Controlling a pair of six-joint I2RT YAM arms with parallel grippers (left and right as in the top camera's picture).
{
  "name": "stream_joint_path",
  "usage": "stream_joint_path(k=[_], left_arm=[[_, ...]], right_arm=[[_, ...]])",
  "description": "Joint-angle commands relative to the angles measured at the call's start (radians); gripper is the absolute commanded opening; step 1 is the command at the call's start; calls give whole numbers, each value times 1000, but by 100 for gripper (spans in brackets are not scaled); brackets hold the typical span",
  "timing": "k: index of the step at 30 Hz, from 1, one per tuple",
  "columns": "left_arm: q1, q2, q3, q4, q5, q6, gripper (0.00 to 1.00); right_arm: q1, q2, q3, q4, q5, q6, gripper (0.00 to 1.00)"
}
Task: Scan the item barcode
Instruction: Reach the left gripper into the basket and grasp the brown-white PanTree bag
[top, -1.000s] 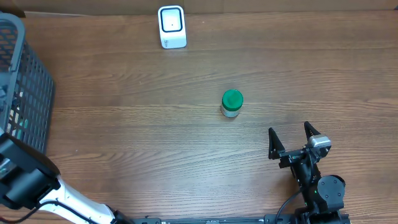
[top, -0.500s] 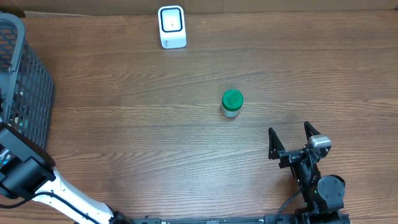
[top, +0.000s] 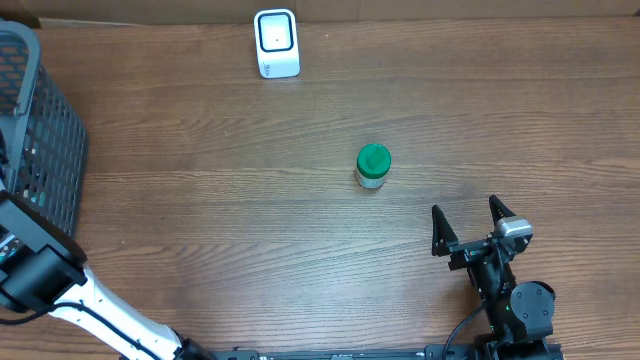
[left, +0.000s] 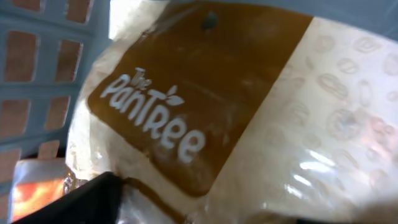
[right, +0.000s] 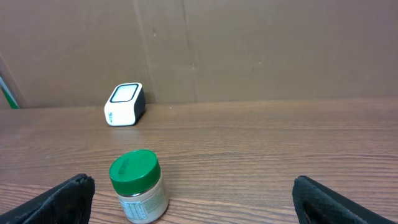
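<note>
A crinkly brown-and-cream bag printed "The PanTree" fills the left wrist view, lying inside the grey basket. My left gripper is open, its fingers set wide around the bag's lower edge; the left fingertip is against the plastic. A white barcode scanner stands at the table's far edge. A green-lidded jar stands upright mid-table. My right gripper rests open near the front right, with the jar ahead of it to the left and the scanner beyond.
The basket takes up the table's left edge, and my left arm reaches into it from the front left corner. A brown cardboard wall closes the back of the table. An orange packet lies beside the bag.
The left arm has shifted slightly further toward the basket. The jar, scanner and right arm have not moved.
</note>
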Motion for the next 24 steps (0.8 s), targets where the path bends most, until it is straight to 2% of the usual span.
stream_joint_path(k=[1, 5, 7, 13, 19, 24], left_arm=[[6, 44, -6, 10, -11, 10, 67], [6, 43, 4, 21, -35, -32, 38], [5, 42, 13, 14, -57, -63, 31], [5, 6, 48, -32, -64, -113, 4], [5, -116, 87, -46, -64, -181, 4], [4, -267, 103, -31, -55, -283, 4]], right_arm=[[2, -12, -11, 3, -6, 6, 100], [2, -12, -11, 3, -6, 6, 100], [2, -12, -11, 3, -6, 6, 100], [2, -12, -11, 3, -6, 6, 100], [2, -12, -11, 3, -6, 6, 100], [2, -12, -11, 3, -6, 6, 100]])
